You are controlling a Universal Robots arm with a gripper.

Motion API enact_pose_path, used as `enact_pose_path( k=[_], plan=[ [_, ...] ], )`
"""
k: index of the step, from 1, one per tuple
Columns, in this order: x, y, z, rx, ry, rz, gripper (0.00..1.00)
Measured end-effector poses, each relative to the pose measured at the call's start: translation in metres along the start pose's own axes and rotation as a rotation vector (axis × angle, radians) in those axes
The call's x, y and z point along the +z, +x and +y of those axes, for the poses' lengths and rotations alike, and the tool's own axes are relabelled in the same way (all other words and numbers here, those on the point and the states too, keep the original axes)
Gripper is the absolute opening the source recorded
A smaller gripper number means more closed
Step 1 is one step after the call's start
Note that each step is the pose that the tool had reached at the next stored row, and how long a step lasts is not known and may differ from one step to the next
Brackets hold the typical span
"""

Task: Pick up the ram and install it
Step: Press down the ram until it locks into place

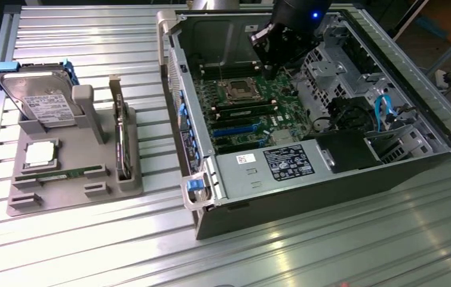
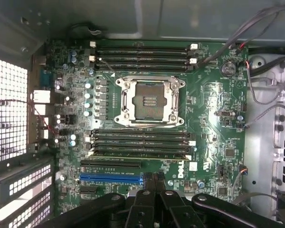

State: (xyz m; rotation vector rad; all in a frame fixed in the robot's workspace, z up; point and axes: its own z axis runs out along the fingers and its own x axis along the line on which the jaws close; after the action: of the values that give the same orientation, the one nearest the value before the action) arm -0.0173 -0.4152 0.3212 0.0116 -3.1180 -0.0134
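Note:
The ram point(image 1: 50, 175), a long thin green stick, lies flat in the rear stick slot of the grey holder point(image 1: 89, 190) at the exterior view's left. Far from it, my gripper point(image 1: 270, 70) hangs inside the open computer case point(image 1: 305, 203), above the motherboard point(image 2: 209, 95) near the empty CPU socket point(image 2: 149, 100). In the wrist view the black fingers point(image 2: 145, 197) stand pressed together with nothing between them. Rows of dark memory slots point(image 2: 140, 141) run on both sides of the socket. The slot row nearest the blue slot point(image 2: 111, 180) looks lighter; I cannot tell whether a stick sits in it.
The holder also carries a silver hard drive point(image 1: 38, 98) with blue clips, a CPU chip point(image 1: 40, 153) and an upright dark expansion card point(image 1: 120, 140). Inside the case, cables point(image 2: 263, 102) and a metal drive cage point(image 1: 329, 69) crowd one side. The ribbed metal table point(image 1: 329, 251) lies around everything.

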Motion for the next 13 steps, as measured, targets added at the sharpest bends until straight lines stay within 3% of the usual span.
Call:
enact_pose_path(
  k=[6, 7, 10, 13],
  plan=[
    [0.0, 0.0, 0.0, 0.017, -0.0004, -0.0001, 0.11],
    [0.0, 0.0003, 0.0, 0.018, -0.0005, -0.0014, 0.11],
    [0.0001, 0.0024, 0.0, 0.017, -0.0007, -0.0141, 0.11],
    [0.0001, 0.0027, 0.0, 0.017, -0.0005, -0.0164, 0.11]
  ],
)
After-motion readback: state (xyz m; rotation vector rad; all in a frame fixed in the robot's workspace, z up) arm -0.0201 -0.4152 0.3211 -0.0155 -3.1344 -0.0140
